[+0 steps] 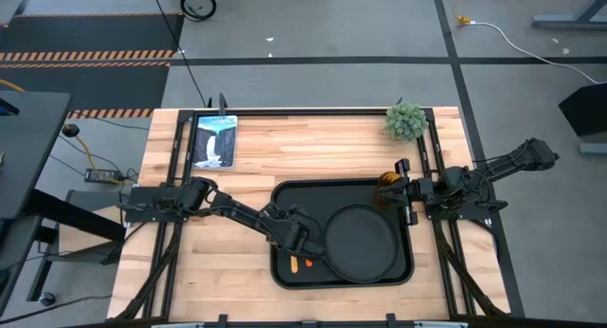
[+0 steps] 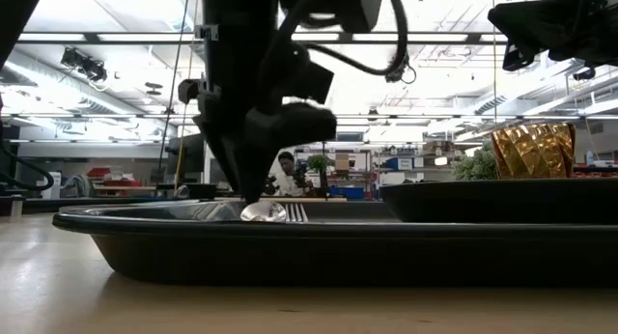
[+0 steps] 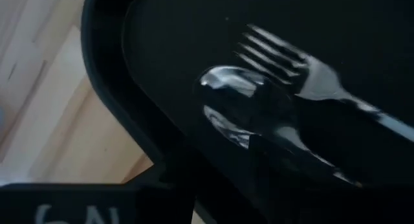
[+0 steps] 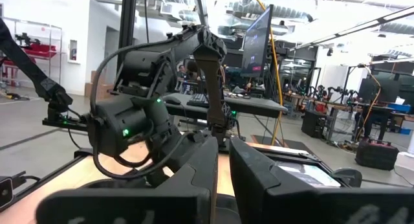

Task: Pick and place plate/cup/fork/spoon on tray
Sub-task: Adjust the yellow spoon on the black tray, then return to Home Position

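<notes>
The black tray [image 1: 285, 200] lies mid-table. On it are the round black plate [image 1: 360, 241] at its right and the amber cup [image 1: 389, 184], upright at its far right corner. The fork [image 3: 278, 52] and the spoon [image 3: 229, 88] lie side by side at the tray's near left, orange handles [image 1: 302, 264] toward the near edge. My left gripper [image 1: 296, 243] reaches down over them, open just above the spoon. My right gripper [image 1: 406, 188] is by the cup, above it in the low view, shut and empty. My left gripper comes at the spoon from above, slanting from the table's left. Its fingertips [image 3: 259, 153] are apart above the spoon's silver neck [image 3: 272, 130] just behind the bowl. The bowl [image 2: 263, 211] rests on the tray floor beside the fork's tines.
A green potted plant [image 1: 406, 121] stands at the far right and a picture card [image 1: 215, 140] lies at the far left of the table. Bare wood shows left of the tray. A person [image 2: 285, 170] is far off in the room behind.
</notes>
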You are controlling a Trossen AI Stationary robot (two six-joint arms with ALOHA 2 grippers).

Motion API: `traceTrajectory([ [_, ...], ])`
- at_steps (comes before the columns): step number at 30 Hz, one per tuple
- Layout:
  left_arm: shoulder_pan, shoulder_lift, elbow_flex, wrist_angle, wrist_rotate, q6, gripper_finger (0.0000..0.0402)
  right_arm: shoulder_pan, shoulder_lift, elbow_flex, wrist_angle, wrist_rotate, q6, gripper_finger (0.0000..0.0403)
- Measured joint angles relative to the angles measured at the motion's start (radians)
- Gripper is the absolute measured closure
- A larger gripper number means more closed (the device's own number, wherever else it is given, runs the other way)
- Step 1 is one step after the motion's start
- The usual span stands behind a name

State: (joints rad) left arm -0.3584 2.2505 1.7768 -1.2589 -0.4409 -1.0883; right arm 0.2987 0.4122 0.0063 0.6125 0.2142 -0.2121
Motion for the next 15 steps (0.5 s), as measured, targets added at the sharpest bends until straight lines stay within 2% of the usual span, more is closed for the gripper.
traceTrajectory([
  [4,-0.005,0.0,0.061,-0.039,-0.007,0.001,0.026,0.0,0.0,0.0,0.0,0.0,0.0,0.0357],
  [8,-0.014,0.0,0.137,-0.085,-0.095,0.065,0.026,0.0,0.0,0.0,0.0,0.0,0.0,0.0357],
  [12,-0.02,-0.002,0.19,-0.027,-0.206,0.304,0.026,0.0,0.0,0.0,0.0,0.0,0.0,0.0357],
  [15,-0.016,-0.001,0.19,0.074,-0.391,0.531,0.026,0.0,0.0,0.0,0.0,0.0,0.0,0.0357],
])
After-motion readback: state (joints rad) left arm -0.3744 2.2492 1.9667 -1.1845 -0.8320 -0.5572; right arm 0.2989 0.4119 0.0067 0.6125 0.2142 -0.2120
